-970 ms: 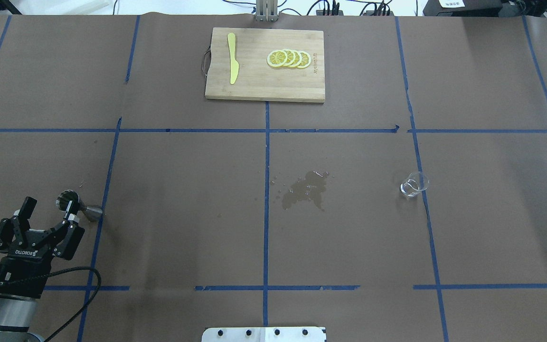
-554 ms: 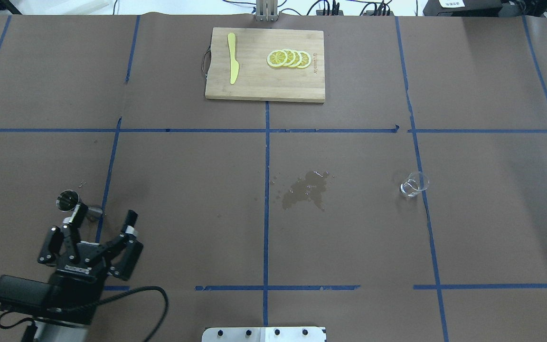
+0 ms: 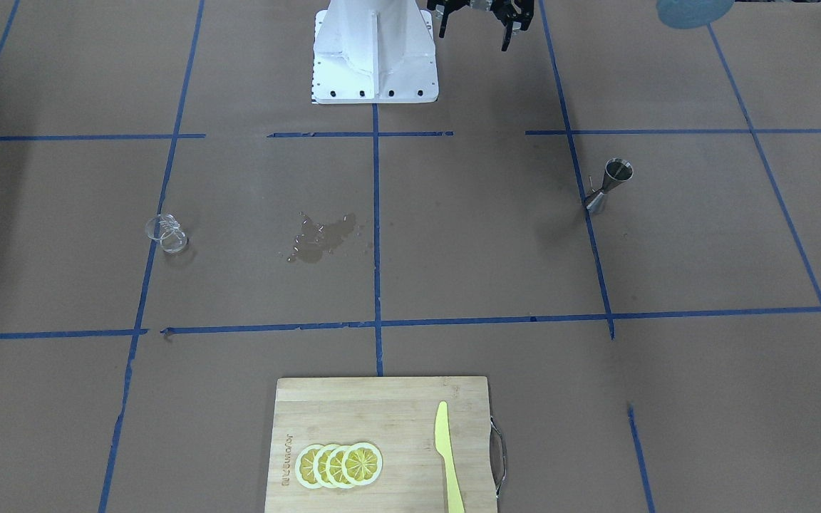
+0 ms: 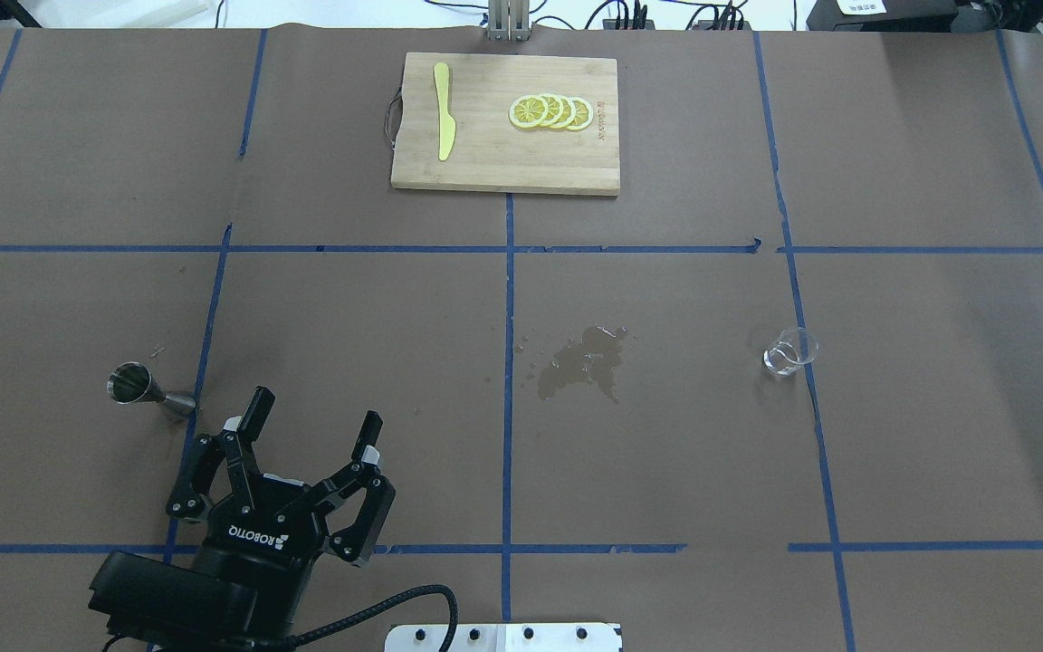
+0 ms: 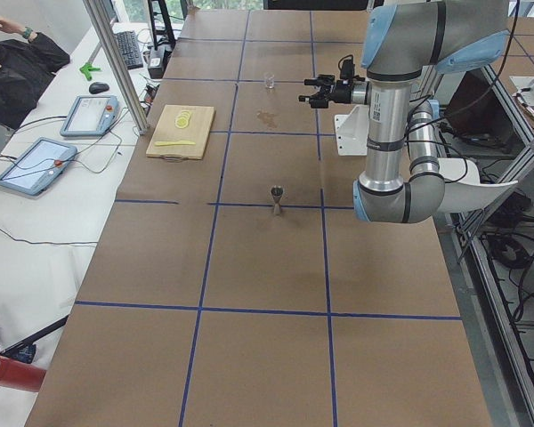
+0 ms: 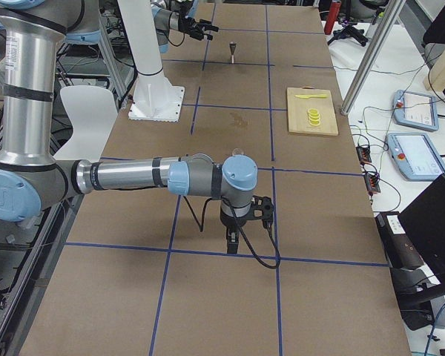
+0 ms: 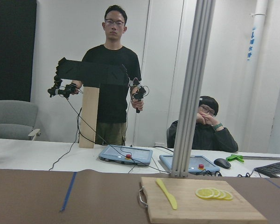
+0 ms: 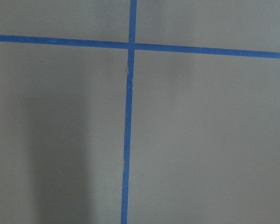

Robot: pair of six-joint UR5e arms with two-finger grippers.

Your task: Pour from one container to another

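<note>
- Table (image 4: 666,453): brown paper cover, blue tape grid.
- L gripper (image 4: 315,412): fingers apart, empty, near jigger, no contact.
- R gripper (image 6: 233,241): finger state can't tell.
- Jigger (image 4: 146,391): upright, L side of table.
- Glass beaker (image 4: 790,351): upright, R side, well apart from jigger.

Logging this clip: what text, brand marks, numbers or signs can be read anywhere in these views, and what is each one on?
"ROBOTIQ": white lettering on the body of the black left gripper, overhead view.
Engraved mark along one short edge of the wooden cutting board: too small to read.
Blue vertical sign in the left wrist view's background: blurred, unreadable.
White label at the overhead view's top right edge: too small to read.
</note>
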